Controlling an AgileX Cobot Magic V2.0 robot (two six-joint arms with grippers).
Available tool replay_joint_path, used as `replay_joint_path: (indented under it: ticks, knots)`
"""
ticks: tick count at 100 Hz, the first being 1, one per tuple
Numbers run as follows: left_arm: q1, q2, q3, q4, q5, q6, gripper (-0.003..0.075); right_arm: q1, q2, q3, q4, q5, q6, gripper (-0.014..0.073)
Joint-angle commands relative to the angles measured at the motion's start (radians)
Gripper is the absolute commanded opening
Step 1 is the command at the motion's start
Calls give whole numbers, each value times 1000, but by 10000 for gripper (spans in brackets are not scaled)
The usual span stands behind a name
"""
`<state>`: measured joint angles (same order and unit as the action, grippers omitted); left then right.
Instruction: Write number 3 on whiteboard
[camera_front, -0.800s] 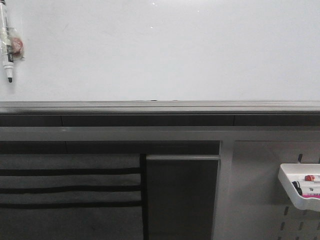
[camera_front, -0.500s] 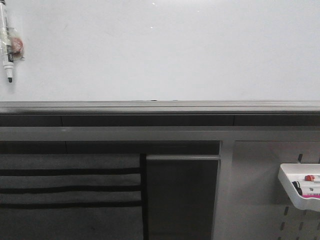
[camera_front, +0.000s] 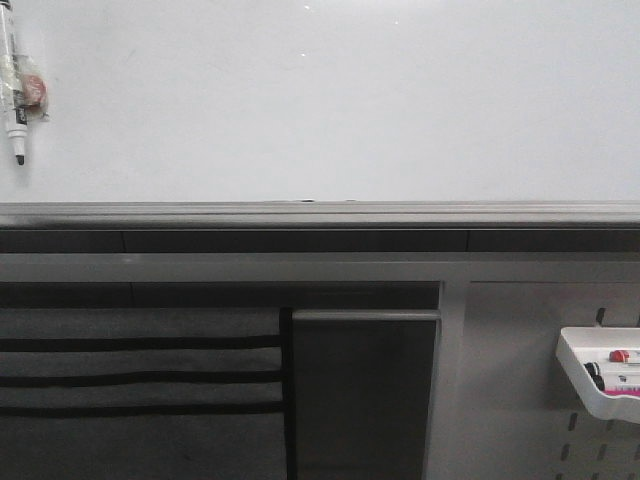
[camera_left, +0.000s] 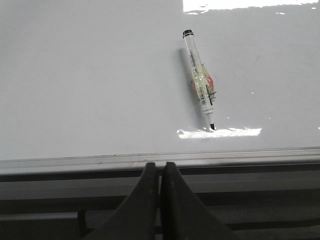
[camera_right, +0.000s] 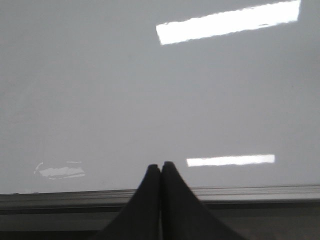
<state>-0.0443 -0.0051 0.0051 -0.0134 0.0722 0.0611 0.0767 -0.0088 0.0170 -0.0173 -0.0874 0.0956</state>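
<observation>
The whiteboard (camera_front: 330, 110) carries no readable writing, and no number 3 is drawn on it; its white surface shows only bright reflections of lamps. A marker (camera_front: 12, 85) hangs on the board at the far left, tip pointing down, uncapped, with a small printed label on its barrel that is too small to read. Something reddish and a piece of clear tape sit at the middle of its barrel.

The left claw (camera_left: 160, 172) is closed, the two dark fingers pressed together, and it holds nothing. It is in front of the grey rail (camera_left: 200, 160) below the board, apart from the marker (camera_left: 199, 80). The right claw (camera_right: 161, 172) is also closed and empty, facing the whiteboard (camera_right: 150, 90) near its lower rail.

At the lower right, a white tray (camera_front: 598, 378) hangs on a grey pegboard (camera_front: 520, 400). Inside it lie a few markers, one with a red part and one with a black end, beside a pink label
</observation>
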Motion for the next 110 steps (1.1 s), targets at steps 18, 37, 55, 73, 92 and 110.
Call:
replay_joint_path:
  ticks: [18, 37, 55, 73, 92, 110]
  knots:
    - [3, -31, 3, -2, -87, -10, -18, -4, -21, 22, -23, -82, -17, -74]
    - [3, -31, 3, -18, -95, -10, -18, -4, -21, 22, -23, -82, -17, -74]
    - [3, -31, -11, -98, -144, -10, -18, -4, -21, 13, -23, -106, -8, -74]
    - [3, -31, -139, -100, -56, -10, -18, -4, -17, -128, -20, 134, 75, -74]
    - [3, 39, -381, -86, 211, -5, -18, -4, 64, -350, -24, 379, 61, -74]
    - [3, 181, -578, -54, 394, -5, -18, -4, 216, -523, -24, 528, -52, -74]
